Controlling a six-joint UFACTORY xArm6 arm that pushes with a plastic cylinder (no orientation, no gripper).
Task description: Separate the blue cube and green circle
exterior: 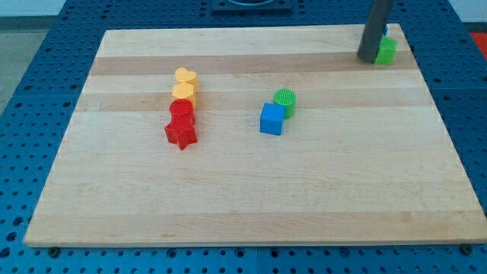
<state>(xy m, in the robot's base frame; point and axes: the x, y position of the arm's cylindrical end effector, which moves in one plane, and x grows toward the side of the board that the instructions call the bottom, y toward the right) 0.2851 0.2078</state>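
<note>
The blue cube (pixel 272 119) lies near the middle of the wooden board (pixel 251 198). The green circle (pixel 284 100), a ribbed cylinder, sits just above and to its right, touching it. My tip (pixel 367 58) stands at the view's top right, far from both, right beside a second green block (pixel 386 51) near the board's top right corner.
At the view's left of centre a column of blocks runs downward: a yellow heart (pixel 185 77), a yellow block (pixel 183 92), a red cylinder (pixel 181 111) and a red star (pixel 181 134). A small blue piece shows behind the rod at the top right.
</note>
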